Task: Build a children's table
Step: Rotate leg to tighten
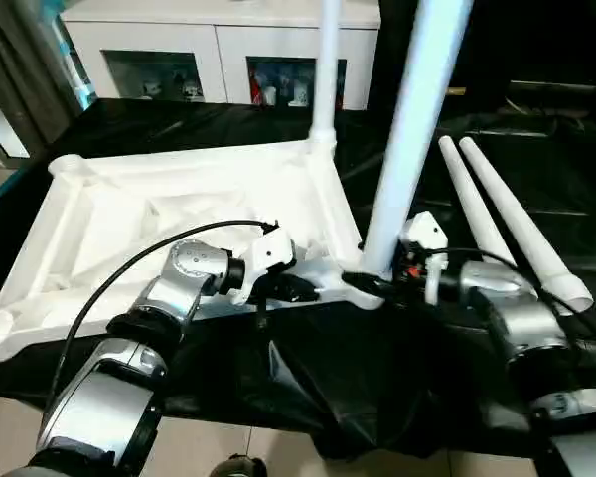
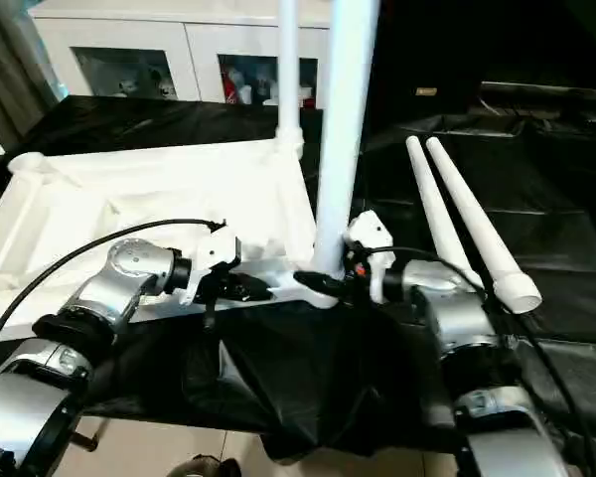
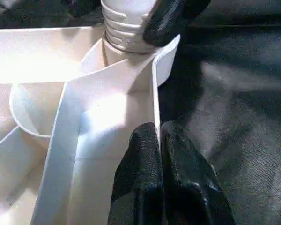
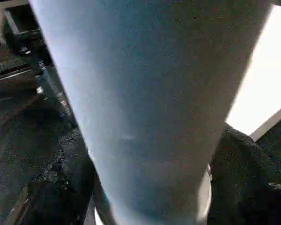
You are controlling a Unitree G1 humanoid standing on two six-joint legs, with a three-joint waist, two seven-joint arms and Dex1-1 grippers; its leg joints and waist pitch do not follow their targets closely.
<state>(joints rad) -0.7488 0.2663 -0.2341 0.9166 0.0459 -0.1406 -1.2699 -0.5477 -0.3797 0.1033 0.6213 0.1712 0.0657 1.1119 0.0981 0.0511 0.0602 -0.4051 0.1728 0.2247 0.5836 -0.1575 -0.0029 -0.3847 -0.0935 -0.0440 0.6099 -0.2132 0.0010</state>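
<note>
Seemingly unlabelled, the tabletop (image 3: 107,117) rim is pinched by the left gripper (image 3: 160,154); right gripper (image 1: 402,273) straddles a leg (image 1: 407,139).

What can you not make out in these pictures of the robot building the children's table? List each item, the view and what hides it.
- Tops of the two standing legs, near leg and far leg: eye views, cut off by the top edge.
- Near leg's socket joint: eye views, covered by the right gripper.
- Tabletop, nearest edge: left eye view, hidden behind the left forearm.
- Cabinet contents: too small to identify.
</note>
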